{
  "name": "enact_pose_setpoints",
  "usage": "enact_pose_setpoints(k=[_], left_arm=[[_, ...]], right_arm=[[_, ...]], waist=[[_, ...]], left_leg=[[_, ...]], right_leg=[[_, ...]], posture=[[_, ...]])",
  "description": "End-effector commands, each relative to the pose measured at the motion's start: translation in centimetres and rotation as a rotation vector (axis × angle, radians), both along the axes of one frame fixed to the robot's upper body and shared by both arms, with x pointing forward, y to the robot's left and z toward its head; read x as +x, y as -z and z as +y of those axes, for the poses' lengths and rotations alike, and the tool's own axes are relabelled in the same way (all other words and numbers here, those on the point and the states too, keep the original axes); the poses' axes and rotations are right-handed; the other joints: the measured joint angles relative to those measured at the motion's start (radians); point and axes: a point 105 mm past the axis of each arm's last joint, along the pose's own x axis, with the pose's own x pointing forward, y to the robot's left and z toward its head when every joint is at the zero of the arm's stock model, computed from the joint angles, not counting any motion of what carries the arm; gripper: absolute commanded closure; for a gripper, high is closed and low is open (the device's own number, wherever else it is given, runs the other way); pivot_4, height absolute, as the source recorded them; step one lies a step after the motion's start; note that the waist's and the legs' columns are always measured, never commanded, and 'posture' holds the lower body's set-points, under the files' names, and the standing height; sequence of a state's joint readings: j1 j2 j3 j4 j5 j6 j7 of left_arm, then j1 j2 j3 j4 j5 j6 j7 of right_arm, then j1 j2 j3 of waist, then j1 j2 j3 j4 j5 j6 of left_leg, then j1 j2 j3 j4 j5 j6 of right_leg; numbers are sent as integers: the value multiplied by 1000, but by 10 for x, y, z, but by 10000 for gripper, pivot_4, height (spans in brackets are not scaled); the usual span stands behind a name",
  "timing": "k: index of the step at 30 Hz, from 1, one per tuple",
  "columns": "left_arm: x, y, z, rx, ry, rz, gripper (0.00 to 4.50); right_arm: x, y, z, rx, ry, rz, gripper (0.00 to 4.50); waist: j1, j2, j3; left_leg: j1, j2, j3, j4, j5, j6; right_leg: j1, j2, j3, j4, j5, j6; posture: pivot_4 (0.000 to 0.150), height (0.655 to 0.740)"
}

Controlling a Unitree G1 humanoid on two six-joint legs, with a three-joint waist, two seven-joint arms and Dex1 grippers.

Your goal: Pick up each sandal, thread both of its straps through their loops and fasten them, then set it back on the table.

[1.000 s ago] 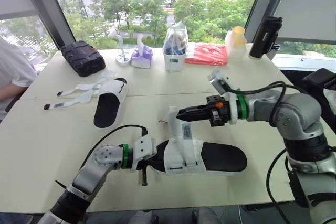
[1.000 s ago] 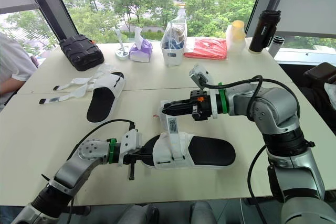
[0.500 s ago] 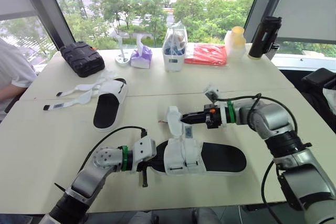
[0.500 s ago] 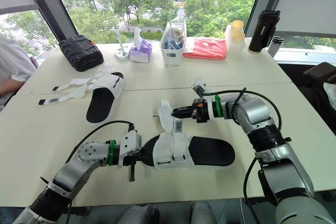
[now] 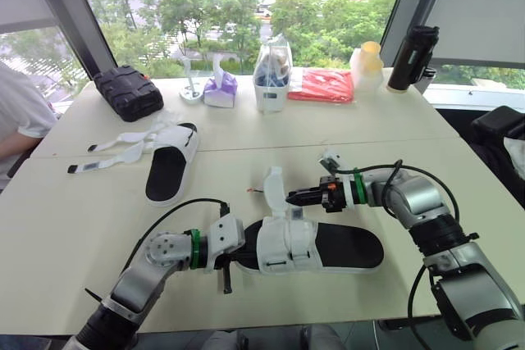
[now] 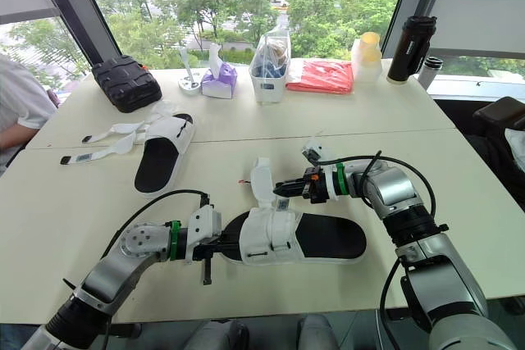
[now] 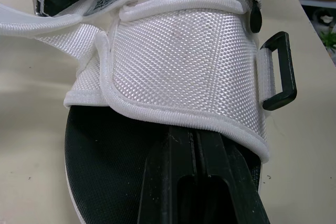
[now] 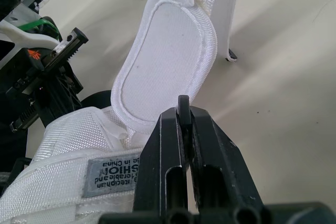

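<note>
The near sandal, black-soled with white straps, lies on the table in front of me. My left gripper is shut, its fingers pushed along the insole under the white front band at the toe end. A black loop sticks out beside that band. My right gripper is shut on the end of the labelled strap, beside the upright strap flap. The second sandal lies at the far left with its straps spread loose on the table.
Along the far edge stand a black case, a tissue pack, a clear bag of items, a red packet, a yellow-lidded bottle and a black flask. A person's arm shows at the left.
My right arm has dropped and drawn in, bringing its gripper down close over the near sandal with the labelled strap's end. The left gripper has stayed at the toe.
</note>
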State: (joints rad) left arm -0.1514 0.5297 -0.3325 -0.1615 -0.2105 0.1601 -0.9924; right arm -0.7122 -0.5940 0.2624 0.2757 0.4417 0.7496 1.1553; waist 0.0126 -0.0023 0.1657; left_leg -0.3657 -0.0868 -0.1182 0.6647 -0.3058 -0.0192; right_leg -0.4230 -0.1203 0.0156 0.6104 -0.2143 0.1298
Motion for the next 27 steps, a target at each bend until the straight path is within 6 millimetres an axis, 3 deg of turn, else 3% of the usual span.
enact_pose_setpoints(k=[1, 8, 11, 14, 18, 22, 27], left_arm=[[-27, 50, 4, 130, 25, 194, 45000], [-26, 50, 4, 132, 27, 188, 45000], [-26, 50, 4, 132, 23, 189, 45000], [-26, 50, 4, 131, 20, 190, 45000], [-26, 50, 4, 132, 21, 190, 45000], [-26, 51, 4, 132, 23, 189, 45000], [-25, 50, 4, 133, 23, 185, 45000]], right_arm=[[5, 8, -16, -60, 74, -19, 44418], [0, 24, -21, -139, 66, -16, 44418], [-1, 27, -22, -151, 65, -21, 34186], [4, 23, -22, -154, 87, -59, 19053], [18, 16, -24, -154, 155, -132, 19053], [42, -6, -24, -116, 256, -235, 19053], [47, -34, -24, -51, 270, -221, 19053]], waist=[[0, 0, 0], [0, 0, -1], [1, 0, -1], [0, 0, -1], [0, 0, -1], [0, 0, -1], [0, 1, -1]], left_leg=[[0, 0, 0, 0, 0, 0], [0, 0, 0, 0, 0, 0], [0, 0, 0, 0, 0, 0], [0, 0, 0, 0, 0, 0], [1, 0, 0, -2, 0, 0], [1, 0, 1, -2, 0, 0], [1, 0, 0, -2, 0, 0]], right_leg=[[0, 0, 0, 0, 0, 0], [0, 0, 0, 0, 0, 0], [0, 0, 0, 0, 0, 0], [0, 0, 0, 0, 0, 0], [0, 0, 0, 0, 0, 0], [0, 0, 0, 0, 0, 0], [0, 0, 0, 0, 0, 0]], posture=[[1500, 7400], [1500, 7400], [1500, 7400], [1500, 7400], [1500, 7400], [1500, 7400], [1500, 7400]])
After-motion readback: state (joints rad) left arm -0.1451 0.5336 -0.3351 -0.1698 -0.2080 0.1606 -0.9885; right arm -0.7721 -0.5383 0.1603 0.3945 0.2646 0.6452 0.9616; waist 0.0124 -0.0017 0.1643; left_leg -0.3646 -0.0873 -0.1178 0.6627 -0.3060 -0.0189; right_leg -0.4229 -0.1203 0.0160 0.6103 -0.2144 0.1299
